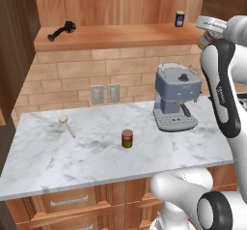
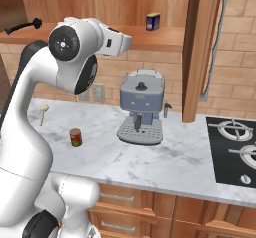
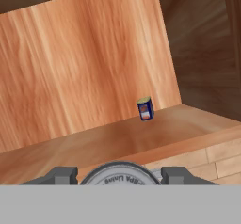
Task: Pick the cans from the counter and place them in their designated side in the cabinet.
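Observation:
My gripper (image 3: 119,176) is shut on a silver can (image 3: 120,173); its round lid shows between the two dark fingers (image 3: 61,175). In the left base view the gripper (image 1: 207,33) is raised at the right end of the cabinet shelf (image 1: 120,36), and the held can's yellow-and-red label (image 1: 204,40) peeks out beside the arm. The shelf plank (image 3: 113,140) and wood back panel lie just ahead of the hand. A dark red can with a green band (image 1: 127,138) (image 2: 75,137) stands upright on the white marble counter (image 1: 72,161), far below the gripper.
A blue can with a yellow top (image 1: 180,19) (image 2: 153,21) (image 3: 145,108) stands on the shelf's right part, a black brush (image 1: 62,31) at its left end. A grey coffee machine (image 1: 176,96) (image 2: 141,107), a wooden spoon (image 1: 66,125) and a stove (image 2: 235,147) occupy the counter.

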Tool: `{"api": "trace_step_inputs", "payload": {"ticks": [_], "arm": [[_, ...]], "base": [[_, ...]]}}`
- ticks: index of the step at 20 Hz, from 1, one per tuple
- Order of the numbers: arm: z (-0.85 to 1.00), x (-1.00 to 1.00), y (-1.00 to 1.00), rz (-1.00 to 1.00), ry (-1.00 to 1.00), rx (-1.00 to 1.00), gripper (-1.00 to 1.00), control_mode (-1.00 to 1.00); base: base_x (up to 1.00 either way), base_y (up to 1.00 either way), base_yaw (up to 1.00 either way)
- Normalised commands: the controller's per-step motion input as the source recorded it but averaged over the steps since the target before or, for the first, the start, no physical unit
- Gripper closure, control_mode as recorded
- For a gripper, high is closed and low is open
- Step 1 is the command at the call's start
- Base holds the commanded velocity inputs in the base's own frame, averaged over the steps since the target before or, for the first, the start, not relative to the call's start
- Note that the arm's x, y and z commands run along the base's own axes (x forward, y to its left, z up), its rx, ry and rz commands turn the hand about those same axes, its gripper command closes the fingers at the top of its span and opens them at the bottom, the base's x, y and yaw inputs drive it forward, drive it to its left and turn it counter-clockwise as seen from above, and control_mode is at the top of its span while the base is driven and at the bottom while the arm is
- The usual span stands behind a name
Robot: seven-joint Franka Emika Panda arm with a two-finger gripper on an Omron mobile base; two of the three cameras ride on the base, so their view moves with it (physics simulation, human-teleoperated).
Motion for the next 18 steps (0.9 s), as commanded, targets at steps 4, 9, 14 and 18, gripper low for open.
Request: {"api": "trace_step_inputs", "payload": {"ticks": [4, 9, 14, 18], "arm": [[0.0, 0.23, -0.03, -0.01, 0.0, 0.0, 1.0, -1.0], [0.0, 0.25, -0.02, 0.0, 0.01, 0.0, 1.0, -1.0], [0.0, 0.24, -0.06, -0.01, 0.04, 0.0, 1.0, -1.0], [0.0, 0.24, -0.07, 0.0, 0.04, 0.0, 1.0, -1.0]], "base": [[0.0, 0.0, 0.0], [0.0, 0.0, 0.0], [0.0, 0.0, 0.0], [0.0, 0.0, 0.0]]}}
